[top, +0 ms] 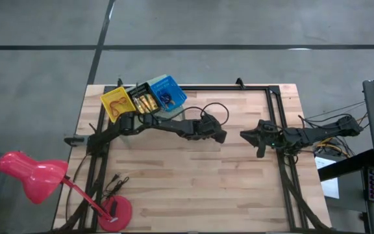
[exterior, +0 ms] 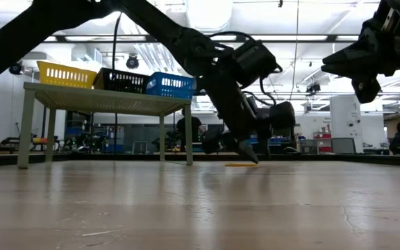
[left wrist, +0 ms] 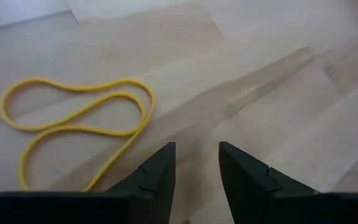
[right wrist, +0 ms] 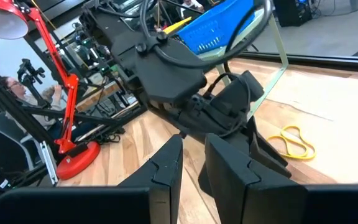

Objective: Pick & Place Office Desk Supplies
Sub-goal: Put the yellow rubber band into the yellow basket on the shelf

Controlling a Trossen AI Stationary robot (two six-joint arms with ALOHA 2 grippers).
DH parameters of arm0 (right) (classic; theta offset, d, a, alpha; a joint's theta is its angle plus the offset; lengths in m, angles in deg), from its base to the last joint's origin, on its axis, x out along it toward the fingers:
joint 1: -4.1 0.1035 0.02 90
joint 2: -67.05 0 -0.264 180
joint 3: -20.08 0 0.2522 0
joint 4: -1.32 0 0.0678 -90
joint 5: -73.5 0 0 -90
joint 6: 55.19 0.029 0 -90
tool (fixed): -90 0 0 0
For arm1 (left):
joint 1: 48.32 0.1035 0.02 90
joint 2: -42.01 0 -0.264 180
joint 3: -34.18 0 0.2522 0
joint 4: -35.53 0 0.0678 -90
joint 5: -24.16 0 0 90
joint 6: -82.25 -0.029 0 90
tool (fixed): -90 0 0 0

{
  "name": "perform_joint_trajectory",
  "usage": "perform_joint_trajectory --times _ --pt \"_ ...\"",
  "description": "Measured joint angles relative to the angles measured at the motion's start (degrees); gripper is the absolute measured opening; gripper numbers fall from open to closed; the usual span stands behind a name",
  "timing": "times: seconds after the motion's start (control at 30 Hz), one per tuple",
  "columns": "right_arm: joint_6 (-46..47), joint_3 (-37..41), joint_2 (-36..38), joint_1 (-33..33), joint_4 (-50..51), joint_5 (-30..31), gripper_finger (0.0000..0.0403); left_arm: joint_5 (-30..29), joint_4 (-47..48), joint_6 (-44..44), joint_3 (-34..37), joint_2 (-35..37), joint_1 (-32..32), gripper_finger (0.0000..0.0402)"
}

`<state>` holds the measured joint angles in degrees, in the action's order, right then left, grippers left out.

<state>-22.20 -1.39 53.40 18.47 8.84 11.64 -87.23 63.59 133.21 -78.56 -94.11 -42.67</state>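
While the left gripper (left wrist: pixel 194 168) hovers low with fingers slightly parted and empty, the rubber band (left wrist: pixel 73 127) lies flat just beside it, off to one side of its fingertips; the band's long axis runs aslant to the jaws. Right gripper (top: pixel 247 136) waits farther off, fingers narrowly parted, holding nothing.

Yellow bin (top: pixel 114 103), black bin (top: pixel 141 98), blue bin (top: pixel 167 91) on riser (exterior: pixel 103 98); red lamp (top: pixel 31 172).

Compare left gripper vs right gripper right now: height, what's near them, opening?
The left gripper is down at the table beside the yellow rubber band; the right gripper hangs high above the table, with no supply beneath. The left gripper's gap is wider, the right gripper's narrow. Both are empty.
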Motion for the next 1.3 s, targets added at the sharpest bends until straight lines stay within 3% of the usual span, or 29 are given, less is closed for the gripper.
perform_joint_trajectory --times 0.37,0.73,1.3 --pt "0.0 0.0 0.0 0.0 0.0 0.0 0.0068 -4.7 3.9 -9.4 -4.0 0.2 0.0 0.0126" --pt "0.0 0.0 0.0 0.0 0.0 0.0 0.0068 -5.7 11.3 -9.0 -4.8 0.3 1.6 0.0126" --pt "0.0 0.0 0.0 0.0 0.0 0.0 0.0068 -6.1 9.5 -8.3 -0.7 0.3 1.7 0.0126"
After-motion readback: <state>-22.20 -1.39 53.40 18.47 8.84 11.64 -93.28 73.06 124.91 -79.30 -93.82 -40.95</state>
